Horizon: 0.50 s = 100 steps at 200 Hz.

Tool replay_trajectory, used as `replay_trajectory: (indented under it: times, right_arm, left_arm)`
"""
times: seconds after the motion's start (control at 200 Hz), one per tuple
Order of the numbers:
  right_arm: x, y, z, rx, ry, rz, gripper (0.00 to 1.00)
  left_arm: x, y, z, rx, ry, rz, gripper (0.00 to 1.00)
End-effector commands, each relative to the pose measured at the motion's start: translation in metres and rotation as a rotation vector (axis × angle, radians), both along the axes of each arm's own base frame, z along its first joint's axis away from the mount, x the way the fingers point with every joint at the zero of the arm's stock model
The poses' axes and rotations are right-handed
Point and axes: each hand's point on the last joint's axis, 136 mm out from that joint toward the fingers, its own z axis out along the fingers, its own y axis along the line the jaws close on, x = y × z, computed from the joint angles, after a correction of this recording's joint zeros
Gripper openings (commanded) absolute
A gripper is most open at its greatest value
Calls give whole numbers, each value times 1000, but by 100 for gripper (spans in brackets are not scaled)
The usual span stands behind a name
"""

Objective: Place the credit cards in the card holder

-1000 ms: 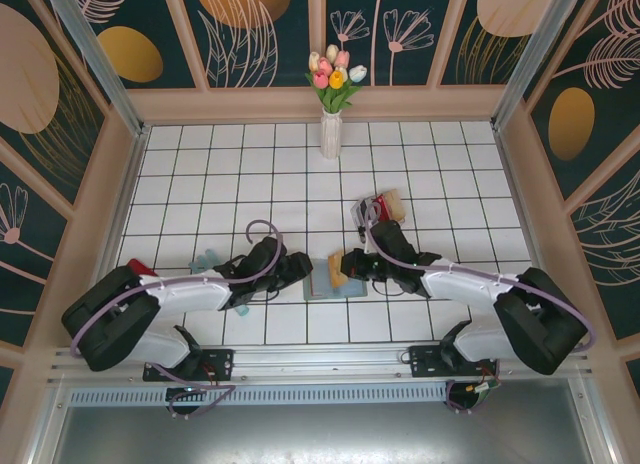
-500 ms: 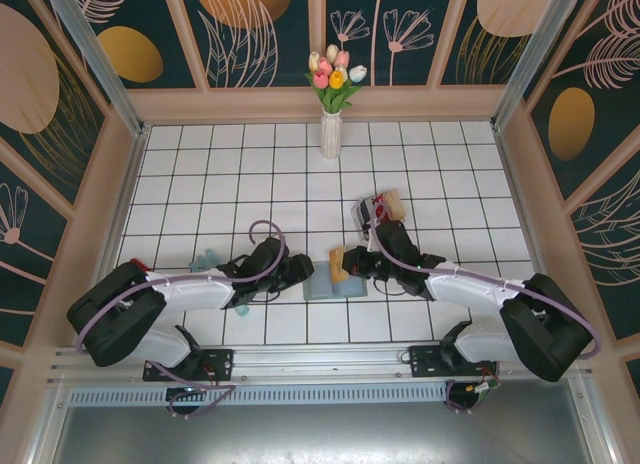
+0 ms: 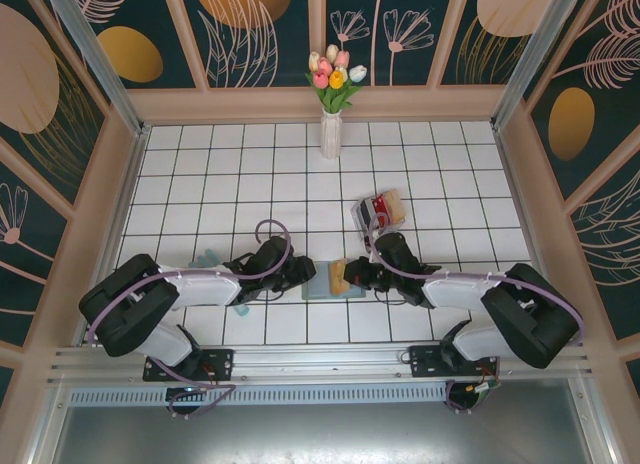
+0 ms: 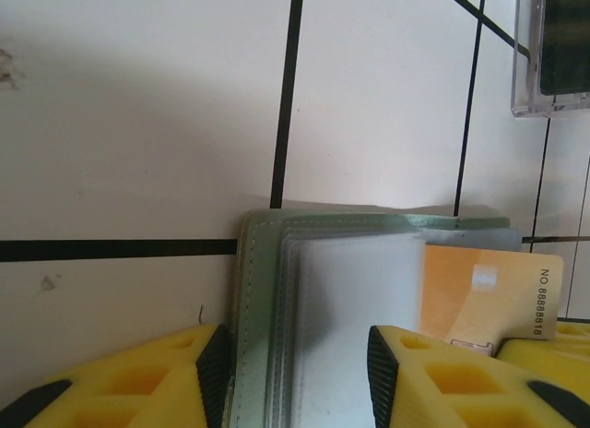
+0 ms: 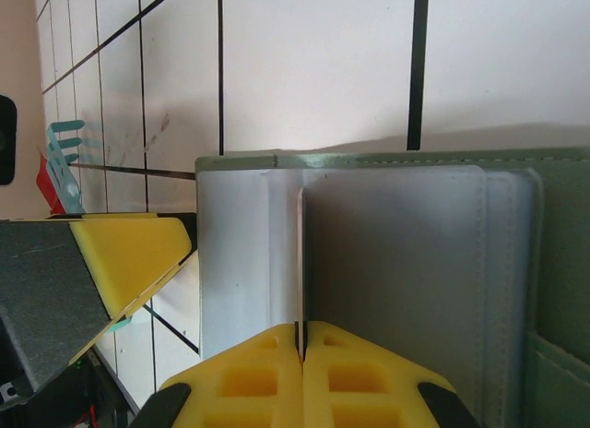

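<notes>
Plainly, the orange card (image 4: 479,294) reads "NO.8888818" — the right gripper (image 5: 302,334), reaching low leftward, pinches it; the left gripper (image 4: 293,363) straddles the card holder (image 4: 263,262), jaws half apart — grip unclear.

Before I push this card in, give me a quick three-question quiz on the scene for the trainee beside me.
1. True or false: the right jaws stand open.
2. Which card is at the card holder? A red, B orange, C blue.
3. What lies on the table beyond the card holder, short of the vase?
Key: 1 false, they are shut on the orange card. 2 B. 3 the clear box.
</notes>
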Motion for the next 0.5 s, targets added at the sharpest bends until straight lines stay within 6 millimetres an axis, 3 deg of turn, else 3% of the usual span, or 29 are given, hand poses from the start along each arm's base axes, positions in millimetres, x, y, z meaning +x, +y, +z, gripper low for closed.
replay_trajectory:
  times: [0.0,0.26,0.495]
  right_arm:
    - [3,10,10,67,-29,16,1]
    - [3,10,11,75,-16,6,1]
    - [4,7,-12,24,36,-18,1]
  left_arm:
    - [-6,-5,-7,3,25,-35,44]
    - [-9,-3,-12,13,39,-33,39]
    - [-11,-3,-14,13,47,-36,38]
